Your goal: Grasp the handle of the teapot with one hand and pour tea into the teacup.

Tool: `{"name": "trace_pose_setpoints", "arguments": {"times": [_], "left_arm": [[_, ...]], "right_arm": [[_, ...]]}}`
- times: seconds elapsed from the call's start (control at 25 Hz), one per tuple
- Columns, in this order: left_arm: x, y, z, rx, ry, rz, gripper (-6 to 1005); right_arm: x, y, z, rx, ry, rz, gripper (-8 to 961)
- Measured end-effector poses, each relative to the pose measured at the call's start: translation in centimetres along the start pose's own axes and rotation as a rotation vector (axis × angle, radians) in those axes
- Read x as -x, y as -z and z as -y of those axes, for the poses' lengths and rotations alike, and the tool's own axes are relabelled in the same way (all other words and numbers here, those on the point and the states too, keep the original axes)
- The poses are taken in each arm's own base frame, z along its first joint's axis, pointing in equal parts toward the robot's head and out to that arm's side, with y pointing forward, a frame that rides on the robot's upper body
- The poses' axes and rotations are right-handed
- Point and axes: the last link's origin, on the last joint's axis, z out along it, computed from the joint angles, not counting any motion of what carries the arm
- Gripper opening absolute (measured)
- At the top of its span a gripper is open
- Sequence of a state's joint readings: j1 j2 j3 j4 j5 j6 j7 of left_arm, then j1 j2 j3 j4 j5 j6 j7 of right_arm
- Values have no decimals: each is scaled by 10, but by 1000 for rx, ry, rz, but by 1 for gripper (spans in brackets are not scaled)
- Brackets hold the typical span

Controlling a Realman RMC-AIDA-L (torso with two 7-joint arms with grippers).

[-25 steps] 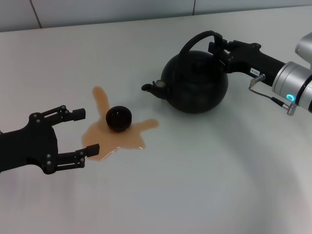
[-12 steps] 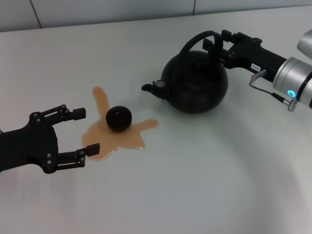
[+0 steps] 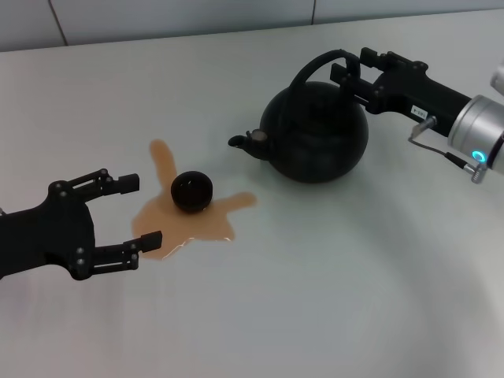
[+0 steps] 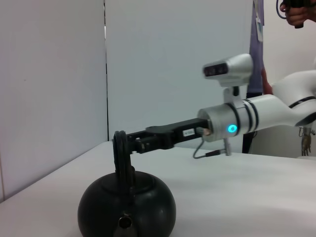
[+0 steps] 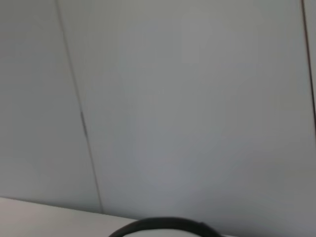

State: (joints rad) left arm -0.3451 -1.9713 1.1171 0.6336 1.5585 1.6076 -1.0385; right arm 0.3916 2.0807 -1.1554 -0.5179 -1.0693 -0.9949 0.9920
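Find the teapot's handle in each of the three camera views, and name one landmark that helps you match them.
Head view: the handle arches over the teapot, upper right of centre.
Left wrist view: it rises edge-on from the pot's top, at lower left.
Right wrist view: only a thin black arc at the bottom edge, probably the handle.
Shared landmark: the right hand, beside the handle in the head and left wrist views.

Small white label on right gripper [image 3: 352, 69] — print seemingly unreadable
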Motion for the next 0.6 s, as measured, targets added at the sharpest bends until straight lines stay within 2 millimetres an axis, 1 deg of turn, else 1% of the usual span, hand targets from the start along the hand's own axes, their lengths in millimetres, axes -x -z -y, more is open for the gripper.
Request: {"name": "trace_pose_setpoints", "arguments": {"times": [0.04,0.12,0.44,0.52,0.56,0.6], "left_arm": [[0,0,0,0,0,0,844],[0,0,0,0,0,0,844],[-1,-1,1,1,6,-1,844],[-1,-1,1,2,7,-2,844],[-1,-1,0,2,8,-2,844],[0,-2,0,2,9,-4,844]], "right_arm": [[0,0,0,0,0,0,646],[-2,10,-4,21,19,21,647],[-3,25,-7,40,12,53,651],[0,32,-8,50,36,86,651],[0,32,-8,50,36,86,651],[4,36,-14,92,82,121,651]]}}
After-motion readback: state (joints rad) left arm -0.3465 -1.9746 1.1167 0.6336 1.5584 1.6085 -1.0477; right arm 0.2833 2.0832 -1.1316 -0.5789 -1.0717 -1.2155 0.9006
